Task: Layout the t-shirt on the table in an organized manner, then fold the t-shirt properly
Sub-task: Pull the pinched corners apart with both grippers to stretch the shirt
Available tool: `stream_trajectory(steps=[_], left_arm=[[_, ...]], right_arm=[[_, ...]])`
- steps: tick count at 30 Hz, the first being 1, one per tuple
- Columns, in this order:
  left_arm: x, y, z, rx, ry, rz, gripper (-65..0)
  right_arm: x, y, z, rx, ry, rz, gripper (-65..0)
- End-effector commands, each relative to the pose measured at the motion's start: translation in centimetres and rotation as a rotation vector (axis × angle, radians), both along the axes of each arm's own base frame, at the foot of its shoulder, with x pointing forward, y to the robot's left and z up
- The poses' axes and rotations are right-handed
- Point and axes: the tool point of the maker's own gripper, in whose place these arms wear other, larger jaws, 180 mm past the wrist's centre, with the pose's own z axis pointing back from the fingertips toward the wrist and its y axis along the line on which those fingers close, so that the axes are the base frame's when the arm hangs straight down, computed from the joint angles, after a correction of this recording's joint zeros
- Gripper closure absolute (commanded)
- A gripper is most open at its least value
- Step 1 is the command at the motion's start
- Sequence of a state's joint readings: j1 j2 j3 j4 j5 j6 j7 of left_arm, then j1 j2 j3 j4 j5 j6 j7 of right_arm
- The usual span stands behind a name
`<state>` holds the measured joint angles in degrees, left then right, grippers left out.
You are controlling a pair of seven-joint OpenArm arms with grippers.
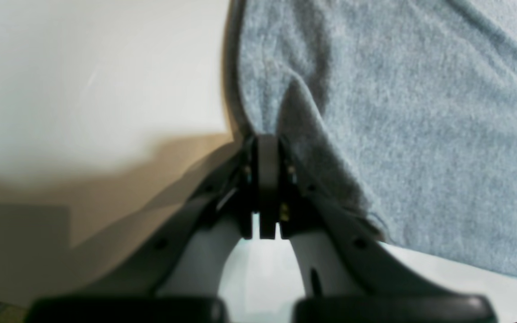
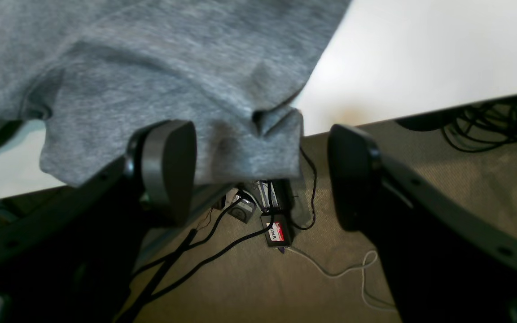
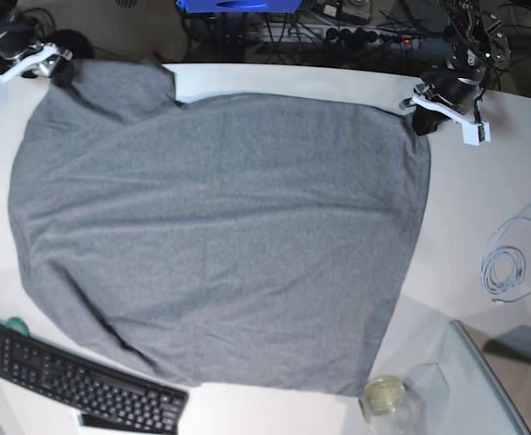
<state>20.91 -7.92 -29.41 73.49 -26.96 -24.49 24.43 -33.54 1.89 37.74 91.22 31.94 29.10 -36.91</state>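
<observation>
Where grey t-shirt point(image 3: 220, 236) covers table point(image 3: 483, 190)

keyboard point(image 3: 75, 381) (bottom edge) cut off

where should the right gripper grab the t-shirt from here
Take the bunched corner of the t-shirt hanging over the table edge, coming in from off the edge. The right gripper stands open astride it, and the fold gives the pads a thick bite.

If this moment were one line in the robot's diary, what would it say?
phase: laying out | left gripper: shut on t-shirt corner | right gripper: open, at far corner by table edge | shirt: spread, wrinkled
</observation>
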Motion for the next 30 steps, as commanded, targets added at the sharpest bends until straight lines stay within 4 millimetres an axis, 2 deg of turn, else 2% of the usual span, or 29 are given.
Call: stream_trajectory(steps=[1,5,10,21,25,30], left_arm=[[-0.8,0.5,-0.4,0.025,0.047,-0.020,0.0],[-0.8,0.4,-0.4,0.025,0.048,-0.020,0.0],[-0.8,0.5,-0.4,0.027,0.045,-0.020,0.0],[-0.8,0.5,-0.4,0.027,0.047,-0.020,0.0],[-0.8,0.7,-0.3,0.028,0.046,-0.016,0.0],[-0.8,0.6,-0.4,0.027,0.048,-0.018,0.0]], right_arm=[[0.4,-0.4,0.7,-0.012,-0.029,0.006,-43.1],[1.0,-0.8,0.5,-0.013,-0.037,0.004,-43.1],[0.4,-2.5,-1.3,-0.078,0.045,0.036,-43.2],[1.9,-1.3,-0.7,-0.071,0.001,0.120,-41.4],[1.8,0.2,-0.4,-0.045,-0.023,0.186,-30.2],[1.5,0.5,-0.6,-0.034,0.015,0.210,-7.4]])
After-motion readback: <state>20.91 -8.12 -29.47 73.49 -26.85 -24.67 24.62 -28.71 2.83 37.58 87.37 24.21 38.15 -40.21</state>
